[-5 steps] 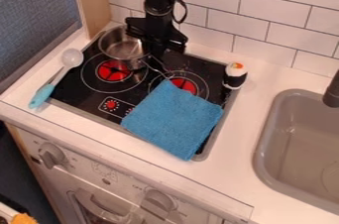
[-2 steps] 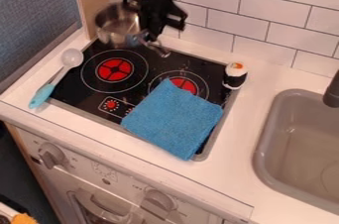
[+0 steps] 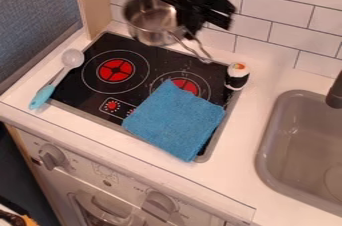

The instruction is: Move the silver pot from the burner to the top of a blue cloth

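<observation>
The black gripper (image 3: 190, 31) hangs over the back of the stove, shut on the silver pot near where its handle joins. Held in the air above the stove's back edge, the silver pot (image 3: 148, 19) has its opening up and its handle pointing toward the lower right. The blue cloth (image 3: 175, 120) lies flat on the front right of the stove, partly over the right burner. The left back burner (image 3: 115, 71) is uncovered, its red centre showing.
A spoon with a blue handle (image 3: 43, 95) lies along the stove's left edge. A sushi-like toy (image 3: 236, 76) stands at the stove's right back corner. The grey sink (image 3: 294, 145) is at the right, and a tiled wall (image 3: 267, 0) rises behind.
The gripper has lifted the silver pot off the stove. Both have moved up, then to the right. The cloth, spoon and toy have stayed in place.
</observation>
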`<state>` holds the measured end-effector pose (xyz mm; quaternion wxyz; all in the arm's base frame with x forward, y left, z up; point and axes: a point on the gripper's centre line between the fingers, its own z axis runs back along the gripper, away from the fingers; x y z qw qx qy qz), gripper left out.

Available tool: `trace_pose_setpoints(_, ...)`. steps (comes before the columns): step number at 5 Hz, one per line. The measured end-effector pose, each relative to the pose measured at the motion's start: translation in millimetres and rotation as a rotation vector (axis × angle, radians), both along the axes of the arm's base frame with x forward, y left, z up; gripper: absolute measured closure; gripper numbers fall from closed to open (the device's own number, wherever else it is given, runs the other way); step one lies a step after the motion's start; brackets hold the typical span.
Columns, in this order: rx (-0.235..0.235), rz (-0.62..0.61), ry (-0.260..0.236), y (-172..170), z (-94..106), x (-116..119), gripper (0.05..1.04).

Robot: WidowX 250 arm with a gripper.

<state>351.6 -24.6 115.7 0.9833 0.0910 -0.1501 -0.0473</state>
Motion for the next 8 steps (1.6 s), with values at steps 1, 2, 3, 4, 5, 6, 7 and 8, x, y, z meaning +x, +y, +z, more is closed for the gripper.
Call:
trace_pose_setpoints(1,0.004,-0.043,0.02,-34.2,-6.8,-30.1,1.006)
trace_pose_setpoints(2,0.017,-0.07,0.046,-54.8,-23.9,-50.9,1.006)
trace_pose_setpoints(3,0.024,-0.082,0.058,-60.7,-39.1,-63.2,1.006)
trace_pose_setpoints(4,0.025,-0.082,0.068,-59.4,-57.9,-66.7,1.006)
trace_pose_setpoints(5,0.007,-0.054,0.098,-47.7,-78.7,-68.1,1.007)
trace_pose_setpoints(6,-0.018,-0.043,0.117,-43.2,-92.2,-64.9,0.976)
trace_pose_setpoints(7,-0.023,-0.054,0.151,-40.5,-98.7,-61.4,0.795)
trace_pose_setpoints(8,-0.011,-0.047,0.15,-39.3,-96.6,-59.1,0.526)
